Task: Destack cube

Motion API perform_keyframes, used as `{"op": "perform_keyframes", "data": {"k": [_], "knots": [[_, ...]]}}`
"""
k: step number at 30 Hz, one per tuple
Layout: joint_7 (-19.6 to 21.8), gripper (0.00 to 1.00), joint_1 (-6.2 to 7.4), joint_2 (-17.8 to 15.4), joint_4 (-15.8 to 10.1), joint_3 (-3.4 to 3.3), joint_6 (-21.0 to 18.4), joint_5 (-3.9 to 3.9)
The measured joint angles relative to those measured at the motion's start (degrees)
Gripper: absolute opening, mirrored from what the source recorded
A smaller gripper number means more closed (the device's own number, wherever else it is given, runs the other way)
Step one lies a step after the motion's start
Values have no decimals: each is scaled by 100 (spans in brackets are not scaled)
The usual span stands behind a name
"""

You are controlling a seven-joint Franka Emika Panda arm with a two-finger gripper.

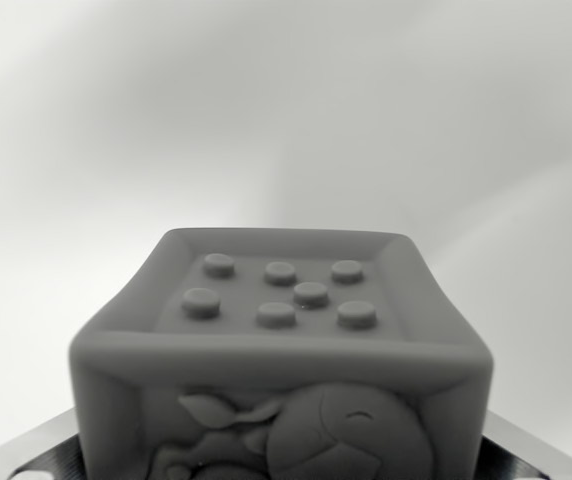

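Grey soft-looking cube (281,350) with seven raised studs on top, held between gripper (281,465) fingers clamped at its sides, pale blurred background

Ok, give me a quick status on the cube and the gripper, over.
Cube is in the lower middle of the wrist view, studded face up. Dark fingertips show at both lower corners beside it; grip state unclear. What it sits on is hidden. Nothing in the way.

A pale, blurred backdrop (286,110) is filling the upper half and sides of the wrist view, shading from lighter grey at the wrist view's left to a soft darker band running diagonally at the wrist view's right. No edges or texture are showing in it, so whether it is a bench surface or a wall is not discernible.
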Motion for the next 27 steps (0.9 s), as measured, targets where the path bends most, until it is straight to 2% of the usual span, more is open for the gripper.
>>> {"op": "perform_keyframes", "data": {"k": [15, 27], "knots": [[0, 0, 0, 410, 114, 0, 296, 0], [0, 0, 0, 604, 189, -1, 420, 0]]}}
